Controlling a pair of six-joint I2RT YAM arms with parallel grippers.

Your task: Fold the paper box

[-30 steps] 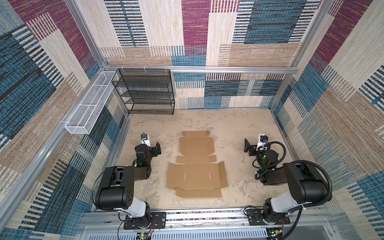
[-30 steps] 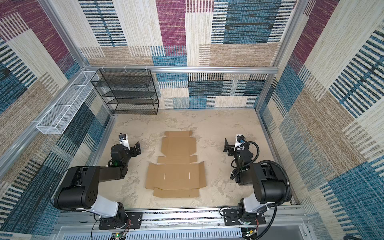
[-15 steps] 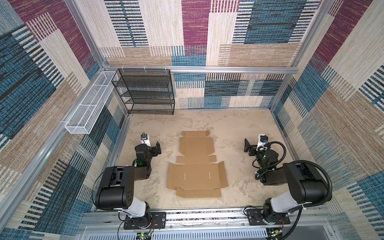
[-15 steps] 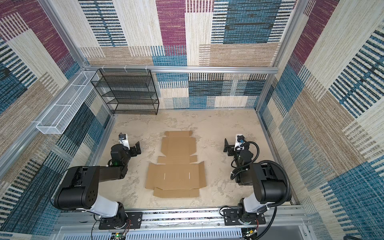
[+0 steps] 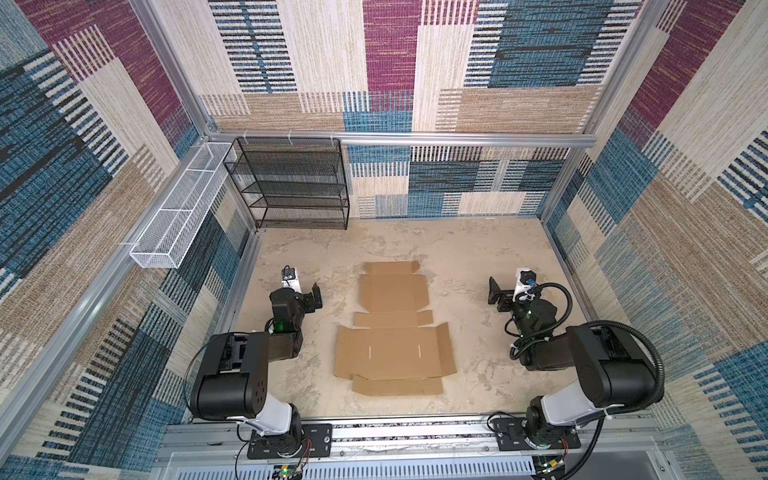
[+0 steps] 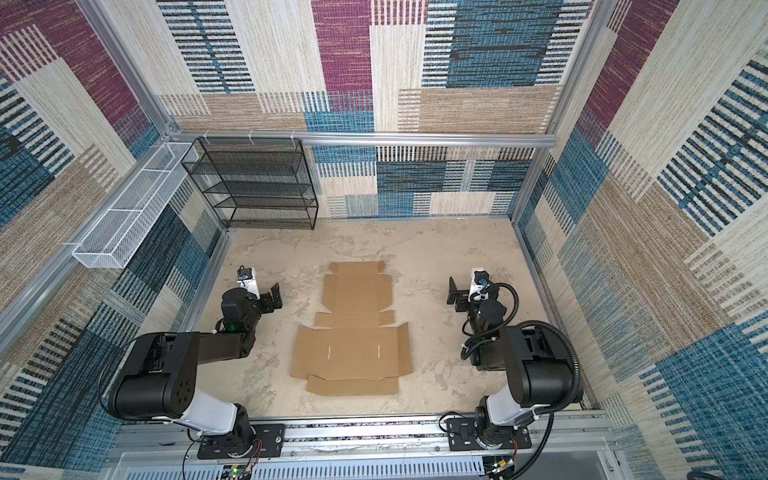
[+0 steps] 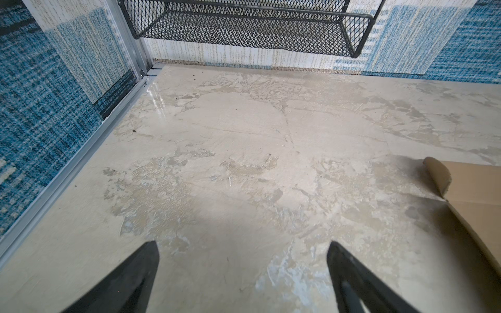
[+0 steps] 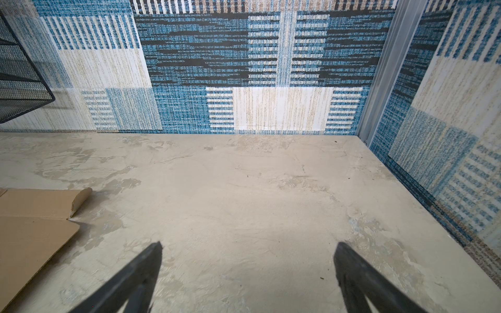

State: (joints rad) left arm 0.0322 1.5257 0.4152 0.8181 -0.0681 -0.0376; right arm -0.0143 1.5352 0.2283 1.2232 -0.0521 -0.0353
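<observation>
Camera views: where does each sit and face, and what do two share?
Top views: high above the front rail, looking down; left arm, right arm, paper box flat between.
Left wrist: on left arm, facing back wall; left gripper open, black mesh shelf.
Right wrist: on right arm, facing back wall; right gripper open.
Shared: both wrist views catch the paper box's far end.

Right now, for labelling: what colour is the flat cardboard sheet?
The flat cardboard sheet is plain brown; best in a top view.

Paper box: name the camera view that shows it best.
The top views: both show the whole paper box lying flat and unobstructed. Each wrist view catches only one corner of it at the picture's edge.
</observation>
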